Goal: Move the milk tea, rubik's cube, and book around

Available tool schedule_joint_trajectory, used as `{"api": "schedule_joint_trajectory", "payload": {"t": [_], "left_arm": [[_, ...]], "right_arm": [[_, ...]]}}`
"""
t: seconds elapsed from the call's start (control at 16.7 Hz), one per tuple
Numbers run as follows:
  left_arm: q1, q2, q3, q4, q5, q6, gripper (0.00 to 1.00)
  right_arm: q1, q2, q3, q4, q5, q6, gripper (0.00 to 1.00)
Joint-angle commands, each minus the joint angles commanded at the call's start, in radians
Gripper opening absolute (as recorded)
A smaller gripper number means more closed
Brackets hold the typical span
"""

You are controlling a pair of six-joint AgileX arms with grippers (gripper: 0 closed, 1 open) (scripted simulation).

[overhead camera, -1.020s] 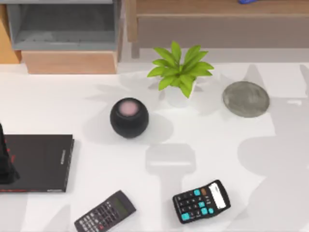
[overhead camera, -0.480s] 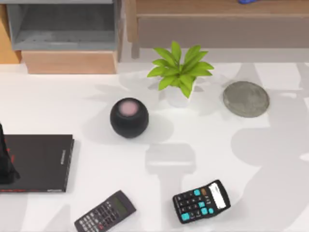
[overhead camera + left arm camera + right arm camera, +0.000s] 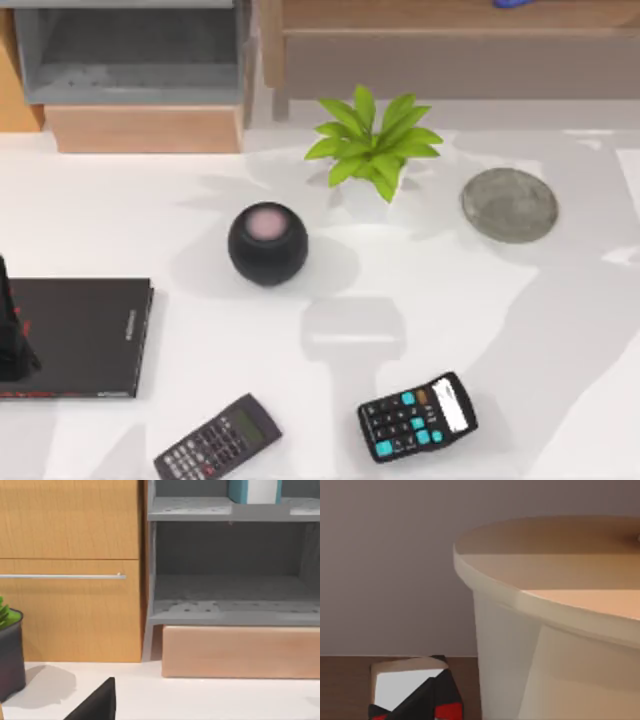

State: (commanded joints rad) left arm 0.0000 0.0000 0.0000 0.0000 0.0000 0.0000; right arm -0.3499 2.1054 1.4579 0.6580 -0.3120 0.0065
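The milk tea (image 3: 555, 625) looms close in the right wrist view, a pale cup under an orange-tan lid. Beside its base the rubik's cube (image 3: 415, 692) rests on a brown surface, showing white, black and red faces. In the left wrist view the teal-blue book (image 3: 239, 489) with white page edges stands on the upper level of a grey shelf (image 3: 230, 612), cut off by the picture's edge. At the top view's far left edge my left gripper (image 3: 8, 330) appears as a dark shape over a black book (image 3: 85, 335).
On the white table stand a green plant (image 3: 372, 150), a black round speaker (image 3: 267, 243), a grey disc (image 3: 509, 205) and two calculators (image 3: 217, 438) (image 3: 417, 416). The grey shelf (image 3: 130, 55) and a wooden ledge (image 3: 450, 45) line the far side. A dark pot (image 3: 10, 652) sits by the wooden cabinet.
The broad shadow on the table's right side has shifted and spread toward the far edge. The table's objects and the dark shape at the left edge have stayed put.
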Motion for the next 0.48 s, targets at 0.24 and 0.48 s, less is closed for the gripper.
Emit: {"api": "schedule_joint_trajectory", "payload": {"t": [0.24,0.48], "left_arm": [[0.0,0.0,0.0,0.0,0.0,0.0,1.0],[0.0,0.0,0.0,0.0,0.0,0.0,1.0]], "right_arm": [[-0.003,0.011,0.011,0.002,0.0,0.0,1.0],[-0.003,0.011,0.011,0.002,0.0,0.0,0.77]]}}
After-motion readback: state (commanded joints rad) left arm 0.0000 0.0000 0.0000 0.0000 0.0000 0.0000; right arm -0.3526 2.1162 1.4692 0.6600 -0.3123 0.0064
